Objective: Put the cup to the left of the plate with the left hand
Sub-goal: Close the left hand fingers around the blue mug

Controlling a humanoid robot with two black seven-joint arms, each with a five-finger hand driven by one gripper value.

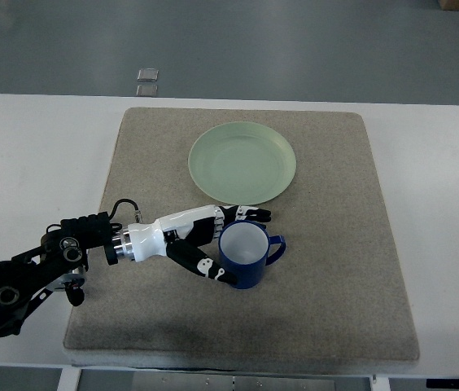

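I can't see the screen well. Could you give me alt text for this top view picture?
A robot's left hand, reaching in from the picture's left, has its open fingers reaching around a blue cup standing upright on a tan mat. An empty pale green plate lies just beyond the cup. The mat covers a white table.

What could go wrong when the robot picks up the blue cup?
The left hand is still open around the blue cup, so the cup might slip or tip. The cup sits near the green plate rim, so swinging it leftward might bump the plate.
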